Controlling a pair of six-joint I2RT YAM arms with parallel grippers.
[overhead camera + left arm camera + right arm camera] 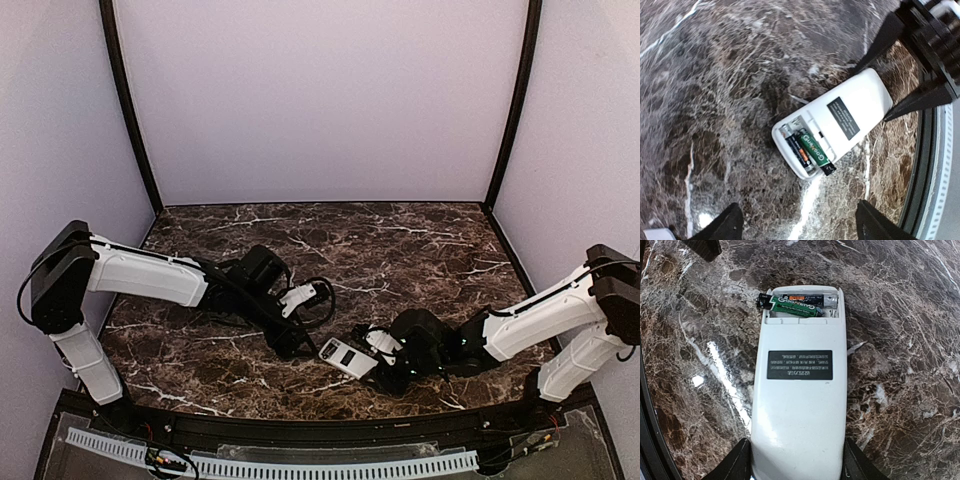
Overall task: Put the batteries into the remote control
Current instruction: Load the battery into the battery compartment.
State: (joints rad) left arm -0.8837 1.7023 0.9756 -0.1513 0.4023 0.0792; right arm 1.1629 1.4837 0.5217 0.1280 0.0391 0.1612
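Green cylindrical battery [792, 307] was seen askew in slim white plastic remote control [799, 390].
The remote was pinched by right gripper [795, 465], left gripper [800, 222] spread empty; the battery could be spilled by a nudge.

Premises: a robotics test cell of laboratory type. Findings: a left arm [150, 272] and a right arm [545, 315], both white and black, are mounted at the near edge of a dark marble-patterned tabletop [400, 240]. The same slab lies directly under the jaws of the left gripper [799, 207] and the right gripper [796, 442]. Beyond the jaws, plain pale walls [320, 100] close the bench on three sides, joined by black corner posts [128, 110]. Behind the jaws, past the arm bases, a white slotted cable duct [300, 466] and loose wiring [160, 458] run along the front.
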